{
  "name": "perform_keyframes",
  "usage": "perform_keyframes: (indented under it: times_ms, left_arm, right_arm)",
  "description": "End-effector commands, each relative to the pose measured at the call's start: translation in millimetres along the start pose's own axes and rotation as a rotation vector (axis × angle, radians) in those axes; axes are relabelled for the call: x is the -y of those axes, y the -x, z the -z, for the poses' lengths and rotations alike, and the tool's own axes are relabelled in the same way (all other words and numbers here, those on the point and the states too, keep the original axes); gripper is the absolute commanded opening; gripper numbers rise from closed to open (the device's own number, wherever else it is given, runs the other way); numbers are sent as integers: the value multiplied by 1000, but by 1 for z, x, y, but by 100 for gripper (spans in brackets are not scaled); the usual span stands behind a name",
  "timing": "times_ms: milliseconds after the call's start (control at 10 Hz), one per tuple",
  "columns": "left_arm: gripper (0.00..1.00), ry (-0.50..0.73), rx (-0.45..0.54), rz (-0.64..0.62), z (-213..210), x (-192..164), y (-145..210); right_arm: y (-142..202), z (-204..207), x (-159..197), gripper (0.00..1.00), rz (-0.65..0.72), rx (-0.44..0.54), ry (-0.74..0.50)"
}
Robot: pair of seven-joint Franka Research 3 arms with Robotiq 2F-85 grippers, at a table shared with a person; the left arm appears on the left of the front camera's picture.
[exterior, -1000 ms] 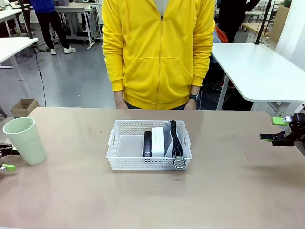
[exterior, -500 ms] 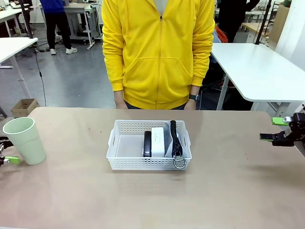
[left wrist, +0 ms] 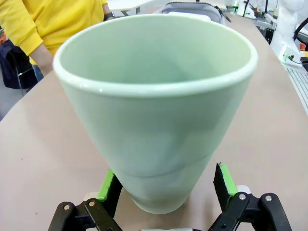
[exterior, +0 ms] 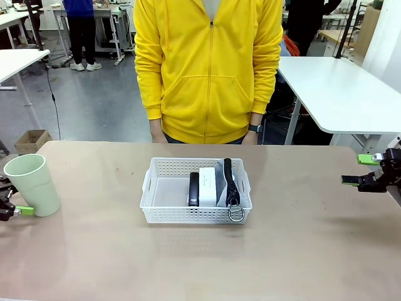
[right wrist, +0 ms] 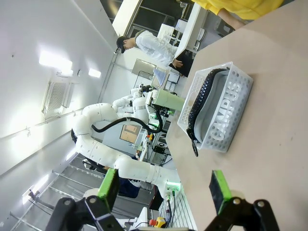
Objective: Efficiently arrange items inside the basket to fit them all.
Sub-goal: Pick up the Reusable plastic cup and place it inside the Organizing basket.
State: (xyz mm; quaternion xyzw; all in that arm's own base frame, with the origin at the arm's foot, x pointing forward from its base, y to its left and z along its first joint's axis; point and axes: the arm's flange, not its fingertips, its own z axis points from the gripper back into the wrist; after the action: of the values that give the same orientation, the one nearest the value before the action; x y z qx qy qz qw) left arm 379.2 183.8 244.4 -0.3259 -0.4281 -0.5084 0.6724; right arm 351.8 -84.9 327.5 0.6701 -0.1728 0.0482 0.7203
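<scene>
The pale green cup (exterior: pixel 31 184) stands upright at the table's left edge, and in the left wrist view the cup (left wrist: pixel 159 110) sits between my left gripper's (left wrist: pixel 166 180) open fingers, which flank its base with a small gap each side. My left gripper (exterior: pixel 7 199) shows at the picture's left edge. The white basket (exterior: pixel 188 215) is mid-table and holds a black stapler (exterior: pixel 193 188), a small white box (exterior: pixel 207 184) and the grey pouch (exterior: pixel 220 175) on edge with its black strap and metal ring (exterior: pixel 236 213). My right gripper (exterior: pixel 360 170) hovers open at the far right, empty.
A person in a yellow hoodie (exterior: pixel 207 69) stands at the far side behind the basket, hands down. The right wrist view shows the basket (right wrist: pixel 243 96) with the "CAMPUS" pouch (right wrist: pixel 221 118) from its side. Bare table lies between cup and basket.
My left gripper has slid inward along the table, bringing its fingers around the cup's base. The cup, the basket and the right arm have not moved.
</scene>
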Motion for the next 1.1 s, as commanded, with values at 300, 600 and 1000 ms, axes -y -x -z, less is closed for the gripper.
perform_keyframes:
  times_ms: [300,600,1000]
  left_arm:
    - [100,-42,82,55,22,17,27]
    - [100,-62,229,4,19,12,22]
    - [100,-5,310,-72,18,6,24]
  right_arm:
    - [2,1,-2,100,-14,3,-4]
    - [2,1,-2,100,-14,3,-4]
    - [2,1,-2,100,-14,3,-4]
